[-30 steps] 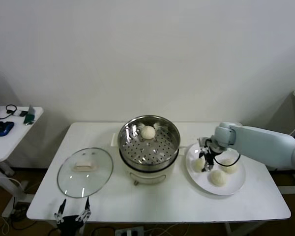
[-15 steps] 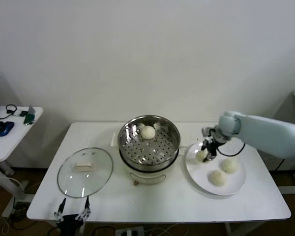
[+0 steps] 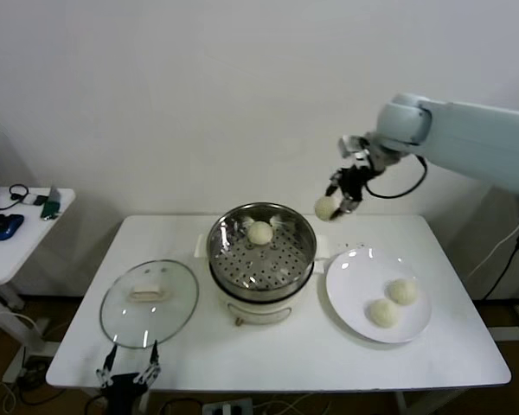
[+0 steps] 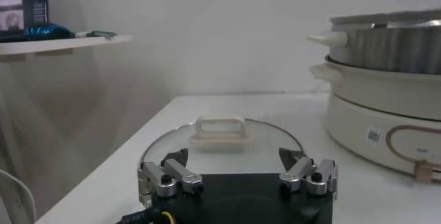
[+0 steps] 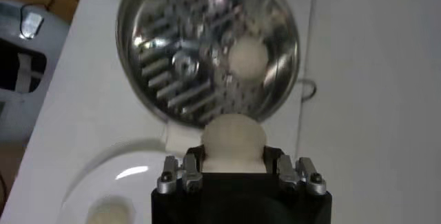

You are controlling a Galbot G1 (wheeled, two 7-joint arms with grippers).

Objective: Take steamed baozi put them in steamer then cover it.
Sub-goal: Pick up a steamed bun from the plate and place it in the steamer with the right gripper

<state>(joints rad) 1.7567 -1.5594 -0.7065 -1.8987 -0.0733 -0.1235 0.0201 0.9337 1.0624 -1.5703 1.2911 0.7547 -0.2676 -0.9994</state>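
Progress: one of your four steamed baozi (image 3: 260,232) sits on the perforated tray of the steamer (image 3: 261,259). A second bun (image 3: 327,207) hangs in the air just beside the pot's rim, clenched in your right gripper (image 3: 337,201). Two more remain on the white plate (image 3: 355,298). The cover (image 3: 150,301) lies flat on the table (image 3: 432,363), beside the steamer.

Left gripper (image 3: 128,373): parked at the table's near edge by the cover, jaws spread, holding nothing.

Materials: buns smooth, cream-white domes; steamer round, shiny steel on a white base; cover clear glass, metal-rimmed, pale rectangular handle.

Outstanding, by your count: three buns, then the cover.
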